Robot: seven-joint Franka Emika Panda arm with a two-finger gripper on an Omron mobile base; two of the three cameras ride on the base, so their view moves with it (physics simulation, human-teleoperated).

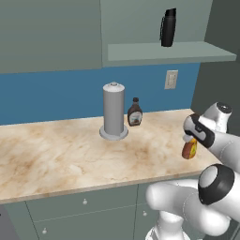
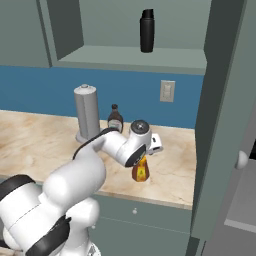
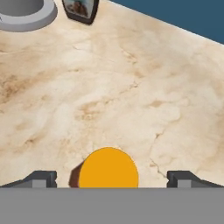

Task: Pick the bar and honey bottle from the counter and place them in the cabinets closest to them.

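Marbled counter (image 1: 56, 154), honey bottle (image 3: 108, 168) upright near front edge, hand (image 3: 112, 178) spread wide directly above, grasping nothing.

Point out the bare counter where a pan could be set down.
Free: the wide counter stretch left of and in front of the paper-towel holder, out to the front edge. Crowded: the holder and the dark bottle stand close together at the wall; the honey bottle stands near the right front edge, under the gripper.

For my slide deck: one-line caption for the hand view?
Open fingers straddle the honey bottle from above on the counter.
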